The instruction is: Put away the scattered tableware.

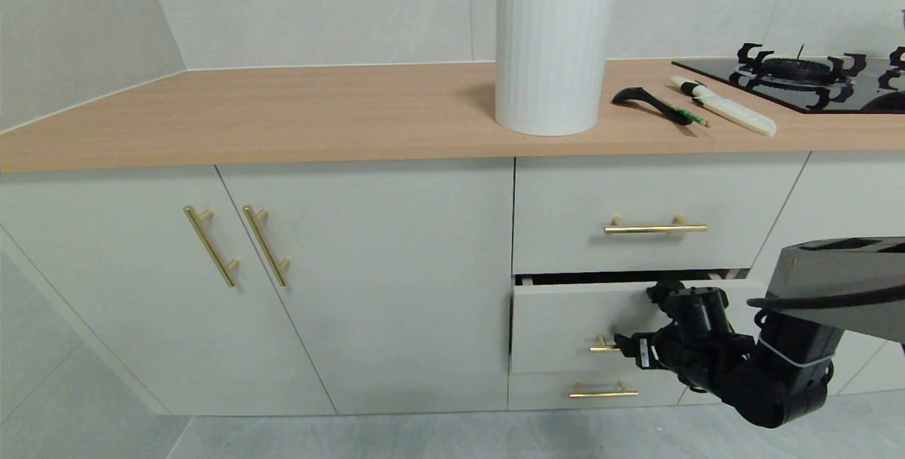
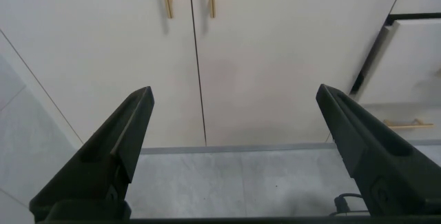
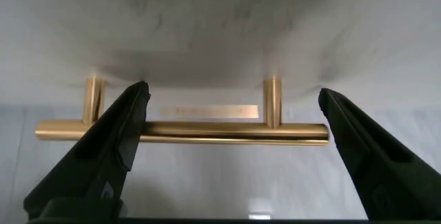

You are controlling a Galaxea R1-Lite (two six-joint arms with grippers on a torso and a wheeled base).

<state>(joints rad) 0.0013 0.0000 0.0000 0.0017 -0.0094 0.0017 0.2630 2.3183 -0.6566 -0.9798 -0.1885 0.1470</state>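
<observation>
I'm on the drawer step: my right claw (image 3: 233, 96) sits wide open astride the gold handle (image 3: 182, 131) of the middle drawer (image 1: 565, 324), gripping nothing, and the drawer is barely ajar. Next, I judge, close on the bar and pull straight out. The left claw (image 2: 234, 96), open and holding nothing, faces the cupboard doors (image 2: 200, 52). The black spoon (image 1: 647, 102) and white knife (image 1: 725, 107) lie on the counter (image 1: 318, 112) near its front edge, beside the white canister (image 1: 551, 42) — well above the drawer.

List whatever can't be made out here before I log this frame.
Inside of the part-open middle drawer: head view, hidden by its own front and the top drawer above.
That drawer's handle: head view, mostly covered by the right gripper.
White ribbed container: head view, top just inside the upper edge, contents hidden.
Stove: head view, cut off by the right edge.
</observation>
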